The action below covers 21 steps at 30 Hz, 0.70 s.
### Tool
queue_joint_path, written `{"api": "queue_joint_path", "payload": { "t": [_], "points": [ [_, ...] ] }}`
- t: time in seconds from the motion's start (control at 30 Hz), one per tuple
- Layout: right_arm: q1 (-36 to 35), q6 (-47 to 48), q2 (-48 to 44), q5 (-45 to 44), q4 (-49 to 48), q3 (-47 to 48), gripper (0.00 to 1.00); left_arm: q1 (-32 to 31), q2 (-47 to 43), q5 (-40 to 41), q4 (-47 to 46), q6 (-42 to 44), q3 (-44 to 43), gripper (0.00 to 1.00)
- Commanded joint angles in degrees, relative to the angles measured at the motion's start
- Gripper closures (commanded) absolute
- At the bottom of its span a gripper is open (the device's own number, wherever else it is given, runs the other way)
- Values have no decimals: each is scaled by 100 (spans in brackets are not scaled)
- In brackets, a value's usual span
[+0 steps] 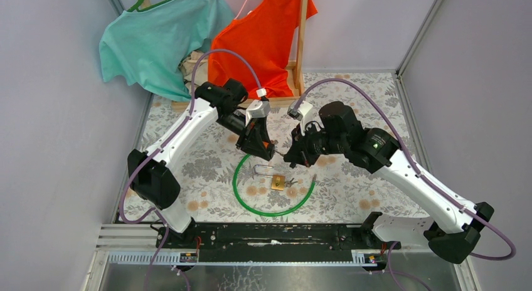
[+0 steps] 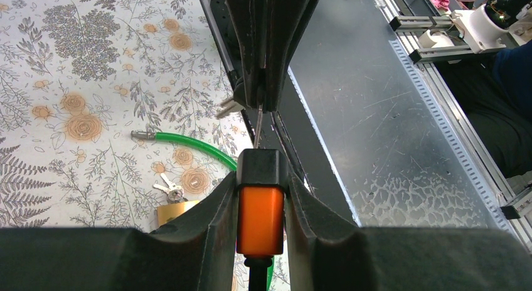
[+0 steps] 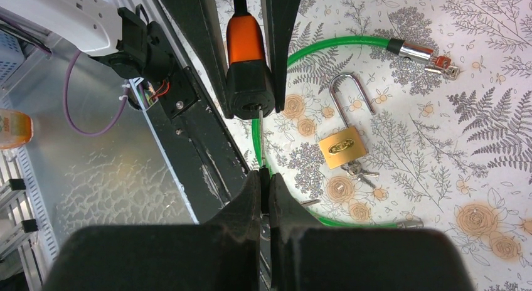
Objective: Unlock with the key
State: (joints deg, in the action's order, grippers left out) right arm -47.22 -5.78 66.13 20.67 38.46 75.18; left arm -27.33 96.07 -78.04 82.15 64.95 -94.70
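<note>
The left jaws clamp the orange-and-black lock head (image 2: 260, 225) above the floral bench (image 2: 75, 65). The right jaws, closed, pinch the key (image 3: 260, 118), its tip in that head. The brass padlock's (image 3: 342, 147) oval emblem is unreadable.

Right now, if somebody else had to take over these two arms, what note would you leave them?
Left gripper: closed on the orange-and-black lock, held above the table.
Right gripper: shut on the key, blade pointing into the lock's black end.
On the table: the green cable, looped, and a brass padlock with small keys.
Done: lock and key in hand, key tip at the keyhole; how deep is unclear.
Left: push the key home, turn it, open the lock.
</note>
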Motion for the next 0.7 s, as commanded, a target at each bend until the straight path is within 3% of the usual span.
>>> {"api": "queue_joint_path", "payload": {
  "t": [0.0, 0.67],
  "points": [
    [-40, -36, 66, 131, -357, 235, 100, -27, -178, -249, 99, -47, -36, 98],
    [-37, 0, 199, -8, -251, 98, 100, -27, -112, -298, 98, -130, -210, 98]
  ]
}}
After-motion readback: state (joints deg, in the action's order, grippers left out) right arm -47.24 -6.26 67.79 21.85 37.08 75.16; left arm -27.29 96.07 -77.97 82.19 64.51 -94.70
